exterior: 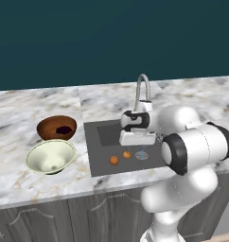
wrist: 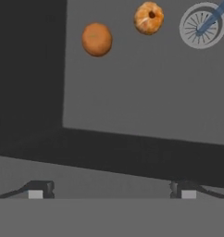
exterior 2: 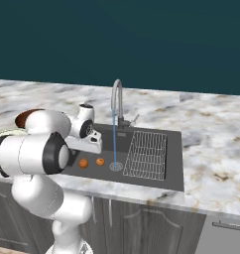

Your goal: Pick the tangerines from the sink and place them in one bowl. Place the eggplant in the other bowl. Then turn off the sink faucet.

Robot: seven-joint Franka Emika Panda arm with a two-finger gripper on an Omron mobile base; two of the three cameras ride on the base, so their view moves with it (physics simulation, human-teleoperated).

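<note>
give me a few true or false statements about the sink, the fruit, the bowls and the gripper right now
1. Both tangerines lie on the floor of the sink. True.
2. The eggplant is in the pale bowl. False: it lies in the reddish-brown bowl; the pale bowl holds nothing.
3. Water runs from the faucet down to the drain. True.
4. The gripper is shut on a tangerine. False: its fingertips stand wide apart with nothing between them, and both fruits lie apart from it.
5. The wire rack sits on the counter beside the sink. False: it lies inside the sink.
</note>
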